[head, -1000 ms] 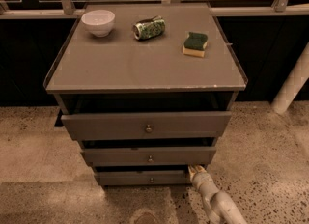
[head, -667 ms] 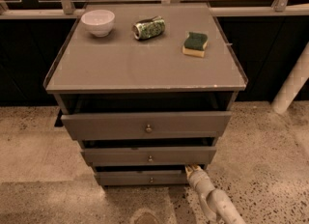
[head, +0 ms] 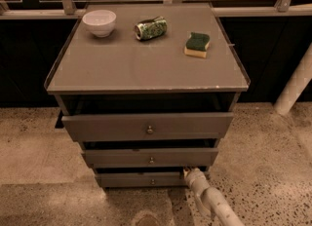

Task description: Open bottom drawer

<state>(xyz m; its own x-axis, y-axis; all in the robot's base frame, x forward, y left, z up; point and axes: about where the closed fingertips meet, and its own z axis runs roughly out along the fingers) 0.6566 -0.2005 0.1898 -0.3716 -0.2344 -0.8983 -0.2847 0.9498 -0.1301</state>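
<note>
The grey cabinet has three drawers. Lowest and shallowest is the bottom drawer [head: 141,179], a plain grey front with a small round knob [head: 153,181]. Above it sit the middle drawer [head: 150,157] and the tall top drawer [head: 146,126], which is pulled out somewhat. My white arm rises from the lower right, and the gripper [head: 189,173] sits at the right end of the bottom drawer's top edge, right of the knob.
On the cabinet top [head: 146,69] stand a white bowl [head: 99,22], a crushed green can [head: 150,28] and a green-and-yellow sponge [head: 197,44]. A white post [head: 292,86] rises at the right. Speckled floor surrounds the cabinet, with a dark railed wall behind.
The gripper has crept a little left and down towards the bottom drawer's right end. The drawers look unchanged.
</note>
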